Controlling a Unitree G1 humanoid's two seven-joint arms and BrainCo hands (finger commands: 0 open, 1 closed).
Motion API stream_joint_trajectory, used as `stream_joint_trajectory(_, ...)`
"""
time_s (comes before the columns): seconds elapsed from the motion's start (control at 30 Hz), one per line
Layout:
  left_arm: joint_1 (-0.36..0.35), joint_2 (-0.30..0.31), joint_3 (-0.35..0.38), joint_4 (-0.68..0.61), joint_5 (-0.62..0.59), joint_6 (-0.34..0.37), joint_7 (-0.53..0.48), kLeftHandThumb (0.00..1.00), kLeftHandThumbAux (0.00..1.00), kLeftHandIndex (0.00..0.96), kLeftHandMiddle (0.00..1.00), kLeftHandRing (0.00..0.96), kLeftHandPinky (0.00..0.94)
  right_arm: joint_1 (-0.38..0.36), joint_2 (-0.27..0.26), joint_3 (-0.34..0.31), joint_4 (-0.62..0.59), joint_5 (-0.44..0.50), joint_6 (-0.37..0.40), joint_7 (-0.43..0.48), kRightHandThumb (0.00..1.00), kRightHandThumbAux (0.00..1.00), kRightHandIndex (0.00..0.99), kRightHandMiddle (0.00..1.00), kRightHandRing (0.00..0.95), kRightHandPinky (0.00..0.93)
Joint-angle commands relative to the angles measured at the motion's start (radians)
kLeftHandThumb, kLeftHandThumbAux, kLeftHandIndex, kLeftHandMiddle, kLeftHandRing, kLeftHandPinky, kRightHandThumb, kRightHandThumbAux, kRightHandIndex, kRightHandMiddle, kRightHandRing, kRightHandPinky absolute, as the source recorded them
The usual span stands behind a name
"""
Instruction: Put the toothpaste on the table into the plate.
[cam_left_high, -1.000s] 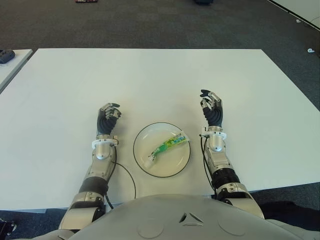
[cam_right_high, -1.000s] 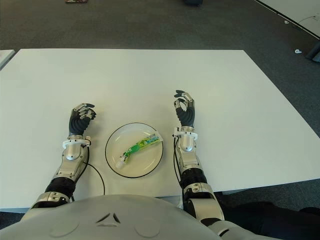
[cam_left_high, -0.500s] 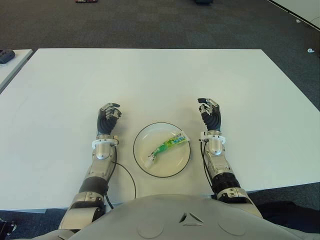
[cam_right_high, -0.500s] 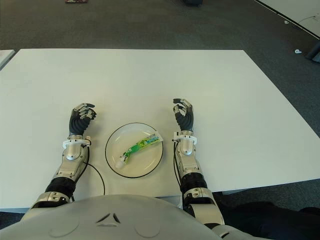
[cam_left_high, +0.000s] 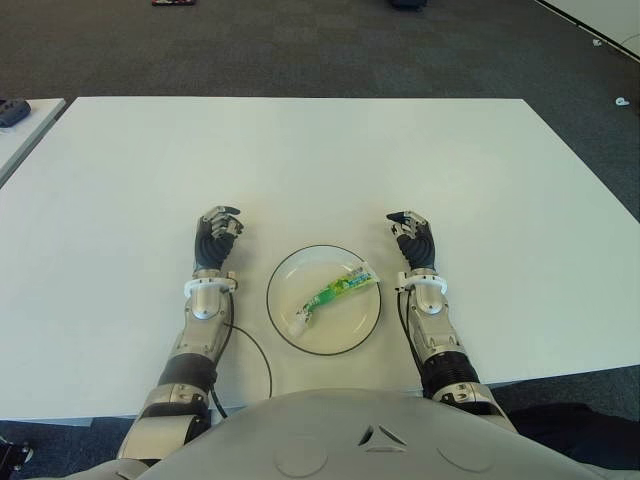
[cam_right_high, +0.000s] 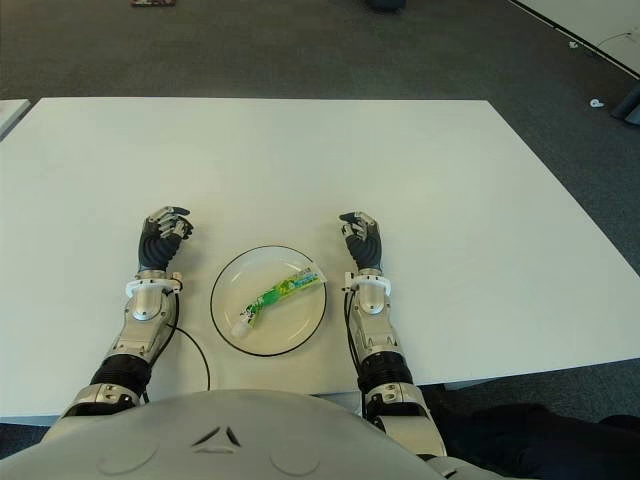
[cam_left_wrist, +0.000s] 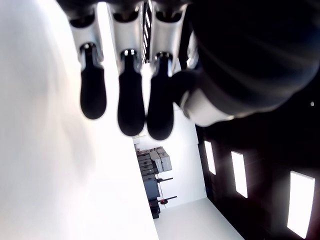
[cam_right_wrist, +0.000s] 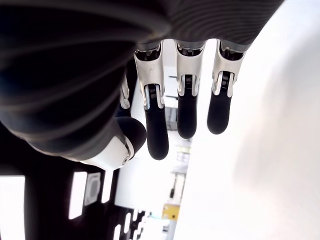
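A green and white toothpaste tube (cam_left_high: 331, 293) lies slantwise inside the round white plate (cam_left_high: 352, 327), its cap end toward me. The plate stands on the white table (cam_left_high: 320, 160) near the front edge, between my two hands. My right hand (cam_left_high: 412, 238) shows just right of the plate, fingers loosely bent and holding nothing; its wrist view shows bare fingertips (cam_right_wrist: 183, 120) over the white tabletop. My left hand (cam_left_high: 217, 230) shows left of the plate, idle, its fingers (cam_left_wrist: 131, 112) relaxed and empty too.
A thin black cable (cam_left_high: 264, 358) loops on the table by my left forearm. A second white table with a dark object (cam_left_high: 12, 110) stands at the far left. Dark carpet surrounds the table.
My right hand has come lower over the table beside the plate's right rim. The toothpaste, the plate and my left hand have stayed where they were.
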Motion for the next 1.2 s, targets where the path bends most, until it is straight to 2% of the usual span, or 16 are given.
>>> stream_joint_trajectory(0.03,0.01,-0.001,-0.013,-0.001,0.006,0.014,-0.009,0.699,0.72,0.435,0.612,0.601,0.574,0.015,0.003,-0.004,-0.017,0.016,0.098,0.019,0.71,0.73,0.426,0.473,0.454,0.469)
stream_joint_trajectory(0.47,0.007,0.001,-0.018,0.008,0.001,0.001,-0.004,0.699,0.72,0.436,0.614,0.601,0.565,0.029,0.006,-0.006,-0.06,0.025,0.156,0.041,0.709,0.731,0.425,0.471,0.453,0.461)
stream_joint_trajectory(1.2,0.013,0.005,-0.02,0.009,0.001,0.002,-0.004,0.698,0.72,0.435,0.609,0.596,0.563,0.035,0.007,-0.012,-0.061,0.04,0.135,0.052,0.71,0.73,0.427,0.475,0.455,0.464)
